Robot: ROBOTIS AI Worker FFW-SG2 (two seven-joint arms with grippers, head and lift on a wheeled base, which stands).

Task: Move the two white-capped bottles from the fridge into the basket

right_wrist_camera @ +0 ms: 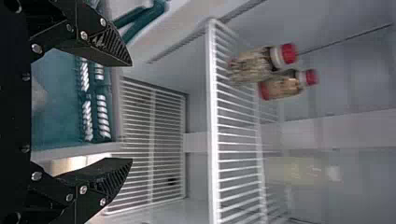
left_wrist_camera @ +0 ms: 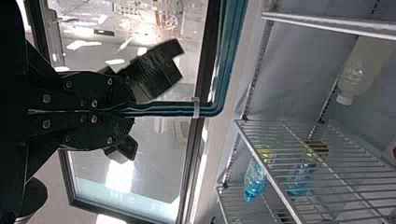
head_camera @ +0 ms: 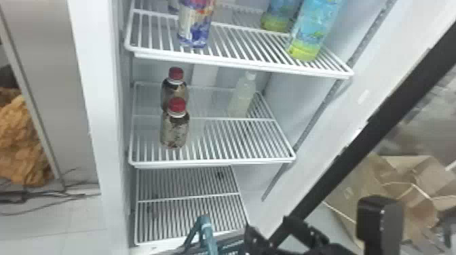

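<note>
A pale white-capped bottle [head_camera: 241, 96] stands on the middle shelf's right side, toward the back; the left wrist view shows a pale bottle [left_wrist_camera: 362, 70], the right wrist view a blurred one [right_wrist_camera: 299, 170]. At the head view's bottom edge is my right gripper [head_camera: 274, 234], below and in front of that shelf. In its wrist view the right gripper [right_wrist_camera: 131, 112] is open, nothing between its fingers. My left gripper [left_wrist_camera: 128, 110] is shut on the teal basket handle [left_wrist_camera: 229, 60]. The teal basket [head_camera: 207, 237] stands low before the fridge; a pale, unclear shape lies inside it.
Two red-capped bottles [head_camera: 174, 130] stand at the left of the middle shelf [head_camera: 217, 161]. Above, the upper shelf [head_camera: 237, 64] holds several bottles or cans. The open fridge door [head_camera: 339, 169] slants along the right, with cardboard [head_camera: 407, 190] beyond.
</note>
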